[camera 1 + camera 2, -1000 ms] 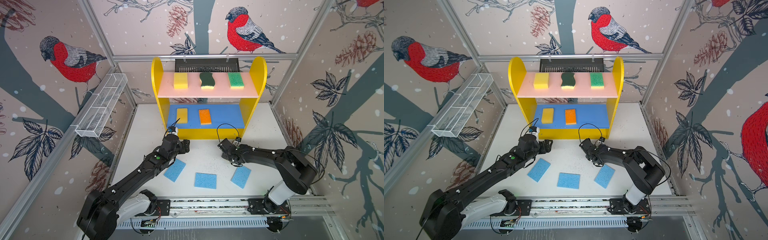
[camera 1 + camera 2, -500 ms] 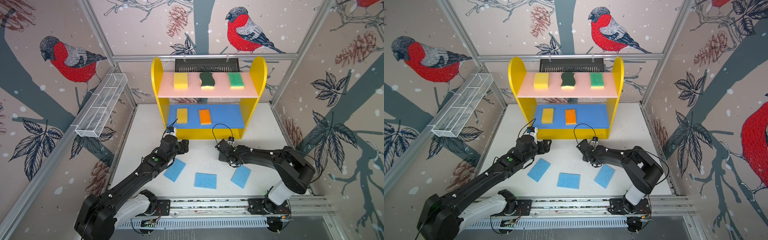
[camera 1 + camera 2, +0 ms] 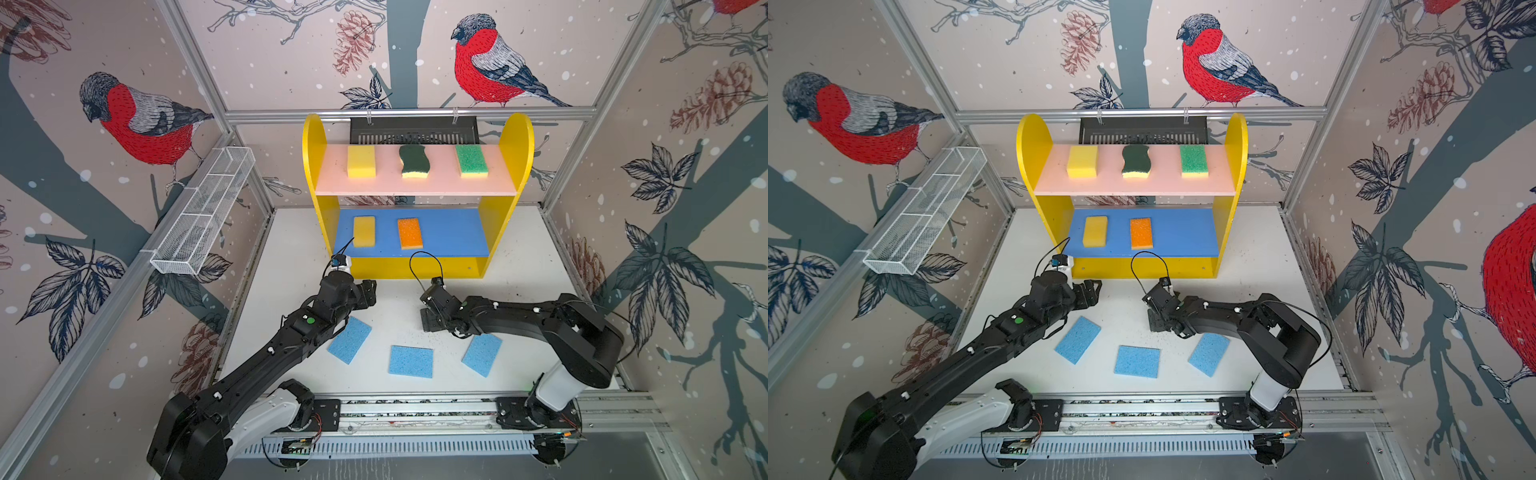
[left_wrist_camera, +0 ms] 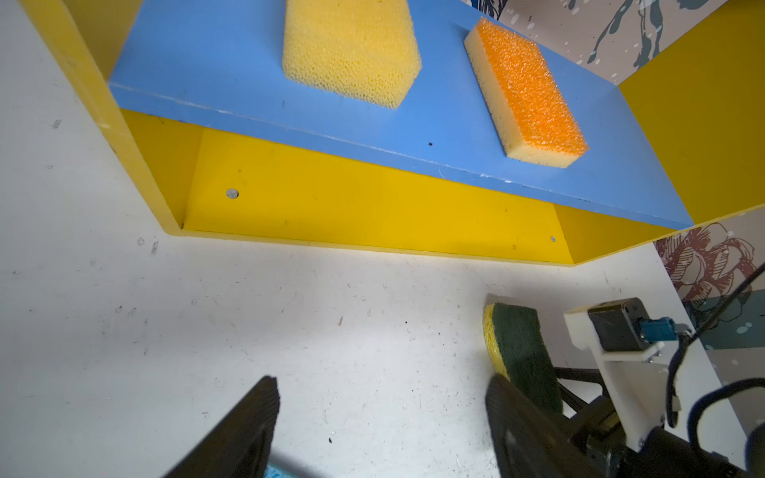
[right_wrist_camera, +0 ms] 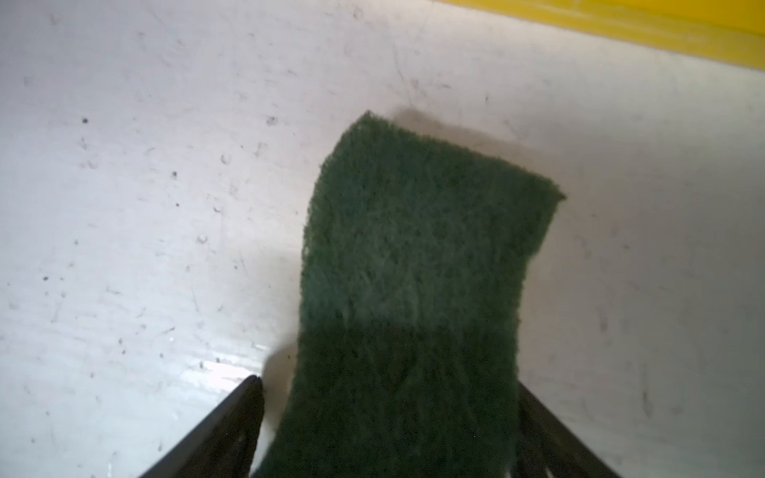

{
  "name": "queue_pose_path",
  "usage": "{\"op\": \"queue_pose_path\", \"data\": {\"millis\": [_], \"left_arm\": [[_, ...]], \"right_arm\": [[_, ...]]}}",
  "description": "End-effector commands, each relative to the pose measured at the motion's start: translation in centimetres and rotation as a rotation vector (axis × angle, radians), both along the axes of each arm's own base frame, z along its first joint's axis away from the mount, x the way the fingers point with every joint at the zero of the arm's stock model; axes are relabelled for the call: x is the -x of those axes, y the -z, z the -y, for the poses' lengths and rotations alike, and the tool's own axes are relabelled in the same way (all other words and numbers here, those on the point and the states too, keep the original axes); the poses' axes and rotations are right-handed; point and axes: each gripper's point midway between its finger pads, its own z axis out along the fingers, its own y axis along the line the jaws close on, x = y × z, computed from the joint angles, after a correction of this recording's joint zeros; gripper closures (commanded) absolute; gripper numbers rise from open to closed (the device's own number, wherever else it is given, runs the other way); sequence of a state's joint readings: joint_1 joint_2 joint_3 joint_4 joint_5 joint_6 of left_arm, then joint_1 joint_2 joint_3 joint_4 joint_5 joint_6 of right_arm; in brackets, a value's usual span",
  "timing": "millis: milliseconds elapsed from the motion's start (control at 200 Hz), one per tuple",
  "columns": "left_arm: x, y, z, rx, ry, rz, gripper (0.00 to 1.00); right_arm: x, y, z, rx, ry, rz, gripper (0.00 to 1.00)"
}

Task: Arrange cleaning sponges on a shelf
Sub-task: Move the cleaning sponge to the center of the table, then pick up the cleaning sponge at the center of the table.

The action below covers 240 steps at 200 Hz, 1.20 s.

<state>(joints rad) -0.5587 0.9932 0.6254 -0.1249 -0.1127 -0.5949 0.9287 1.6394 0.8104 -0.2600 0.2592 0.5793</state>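
Shelf (image 3: 515,137) stands just ahead of both claws, holding five sponges (image 3: 360,161). Left claw (image 4: 381,385) hangs spread, empty. Right claw (image 5: 387,385) sits spread around a dark-green sponge (image 5: 414,248), one finger clear of it. Three blue sponges (image 3: 411,361) lie behind them.

Bullfinch-printed walls (image 3: 291,62) enclose a scuffed white tabletop (image 3: 532,266).

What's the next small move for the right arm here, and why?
Probably close the right end effector on the dark-green sponge: it lies between the open jaws, with a gap on one side, and the blue board has room beside the orange-topped sponge.
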Motion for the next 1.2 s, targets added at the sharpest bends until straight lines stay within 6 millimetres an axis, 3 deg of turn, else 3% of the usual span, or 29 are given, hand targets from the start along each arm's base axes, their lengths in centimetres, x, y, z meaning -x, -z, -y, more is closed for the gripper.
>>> {"op": "queue_pose_path", "data": {"millis": [0,280,856,1196], "left_arm": [[0.0,-0.4,-0.4,-0.002,-0.016,0.005,0.20],[0.1,-0.1,-0.2,0.006,-0.008,-0.007,0.21],[0.1,1.0,-0.6,-0.035,-0.022,-0.036,0.21],[0.2,1.4,-0.5,-0.034,-0.018,-0.050,0.21]], "right_arm": [[1.8,0.6,1.5,0.034,0.016,-0.078,0.11],[1.1,0.3,2.5,0.043,0.078,-0.039,0.13],[-0.5,-1.0,0.7,-0.025,0.057,0.071,0.14],[-0.9,-0.1,0.7,0.007,0.050,0.072,0.18]]}}
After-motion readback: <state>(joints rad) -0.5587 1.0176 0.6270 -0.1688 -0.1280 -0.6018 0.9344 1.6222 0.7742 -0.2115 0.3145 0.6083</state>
